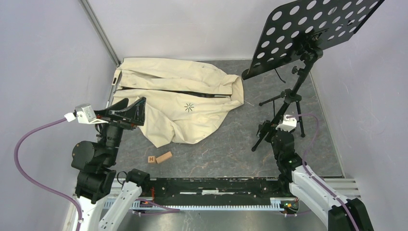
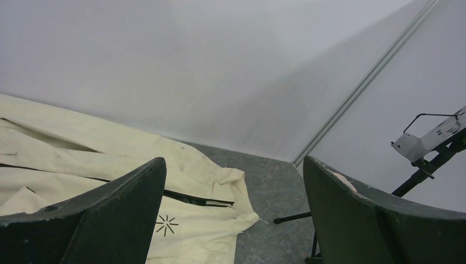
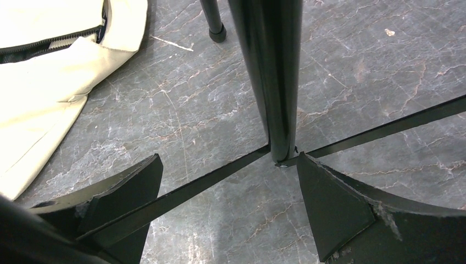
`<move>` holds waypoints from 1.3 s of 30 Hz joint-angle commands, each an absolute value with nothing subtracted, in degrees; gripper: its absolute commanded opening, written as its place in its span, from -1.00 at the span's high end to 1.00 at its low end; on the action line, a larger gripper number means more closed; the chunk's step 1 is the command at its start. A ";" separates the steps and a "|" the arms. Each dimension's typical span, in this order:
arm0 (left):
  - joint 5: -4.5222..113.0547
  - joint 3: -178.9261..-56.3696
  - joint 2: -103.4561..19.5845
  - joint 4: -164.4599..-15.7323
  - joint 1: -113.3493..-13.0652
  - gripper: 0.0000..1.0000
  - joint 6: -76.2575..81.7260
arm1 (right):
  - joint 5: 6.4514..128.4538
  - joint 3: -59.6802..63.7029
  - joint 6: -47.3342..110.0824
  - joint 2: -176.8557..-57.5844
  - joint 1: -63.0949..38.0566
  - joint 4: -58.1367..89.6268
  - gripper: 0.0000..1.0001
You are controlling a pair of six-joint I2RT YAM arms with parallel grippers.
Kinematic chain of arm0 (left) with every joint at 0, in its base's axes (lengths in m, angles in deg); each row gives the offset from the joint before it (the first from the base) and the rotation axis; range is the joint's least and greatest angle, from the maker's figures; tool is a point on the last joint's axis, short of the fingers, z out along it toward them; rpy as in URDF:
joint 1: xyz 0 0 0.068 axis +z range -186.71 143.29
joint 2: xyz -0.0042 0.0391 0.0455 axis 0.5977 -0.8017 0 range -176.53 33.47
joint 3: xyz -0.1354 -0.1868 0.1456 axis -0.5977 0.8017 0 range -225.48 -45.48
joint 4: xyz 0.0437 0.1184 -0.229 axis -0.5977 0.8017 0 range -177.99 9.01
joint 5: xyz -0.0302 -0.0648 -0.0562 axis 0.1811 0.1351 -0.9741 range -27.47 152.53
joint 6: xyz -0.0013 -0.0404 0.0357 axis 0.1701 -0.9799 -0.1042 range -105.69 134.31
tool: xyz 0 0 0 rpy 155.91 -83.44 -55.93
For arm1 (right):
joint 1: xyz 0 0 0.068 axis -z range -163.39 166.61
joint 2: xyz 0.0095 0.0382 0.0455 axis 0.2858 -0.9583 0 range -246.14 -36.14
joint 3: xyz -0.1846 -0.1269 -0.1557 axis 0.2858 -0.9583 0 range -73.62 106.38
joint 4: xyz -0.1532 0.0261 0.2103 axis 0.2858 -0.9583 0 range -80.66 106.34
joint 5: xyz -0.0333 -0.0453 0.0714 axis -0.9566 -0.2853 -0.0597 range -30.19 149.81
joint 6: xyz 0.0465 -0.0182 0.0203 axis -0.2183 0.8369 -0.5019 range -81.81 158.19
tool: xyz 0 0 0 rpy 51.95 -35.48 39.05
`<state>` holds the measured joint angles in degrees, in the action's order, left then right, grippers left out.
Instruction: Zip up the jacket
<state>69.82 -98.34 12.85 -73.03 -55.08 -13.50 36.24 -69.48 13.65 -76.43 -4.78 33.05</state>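
This is a robot test cell in a lab: plain pale-grey wall panels joined by a silver metal corner strip rise beyond the fingers of the left gripper. A black perforated metal music stand (its pole between the fingers of the right gripper) stands on the dark grey marbled tabletop.

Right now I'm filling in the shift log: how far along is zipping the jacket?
Done: nothing; the jacket lies spread, its zipper looks open. In hand: nothing; the left gripper hovers open at its edge, the right gripper open at the foot of the music stand. Left: the whole zip.
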 commanded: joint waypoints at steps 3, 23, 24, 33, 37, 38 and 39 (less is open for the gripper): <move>69.22 -100.06 12.90 -72.87 -54.77 -0.99 -14.95 | 36.04 -71.24 15.54 -78.18 -1.74 36.82 -0.98; 68.55 -99.53 12.76 -73.40 -54.81 -0.99 -15.57 | 35.44 -71.13 15.68 -85.97 -1.01 43.87 -0.98; 68.54 -99.61 12.74 -73.33 -54.81 -0.99 -15.49 | 35.43 -71.08 15.67 -86.54 -0.98 44.31 -0.98; 68.99 -99.77 13.23 -72.90 -54.76 -0.99 -15.03 | 35.78 -70.81 15.30 -90.55 -0.96 48.01 -0.98; 68.94 -99.80 13.20 -72.88 -54.79 -0.99 -14.98 | 35.53 -69.99 15.47 -92.50 -1.03 49.83 -0.98; 68.87 -99.80 13.26 -72.88 -54.81 -0.99 -15.03 | 35.34 -69.63 15.45 -93.22 -0.97 50.33 -0.97; 68.79 -99.80 13.12 -72.89 -54.76 -0.99 -15.12 | 35.22 -69.31 15.47 -94.02 -0.97 50.83 -0.98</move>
<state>69.42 -98.34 12.89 -72.66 -55.08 -13.50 37.16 -70.25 14.46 -91.32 -1.52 49.11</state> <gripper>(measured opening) 0.993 0.988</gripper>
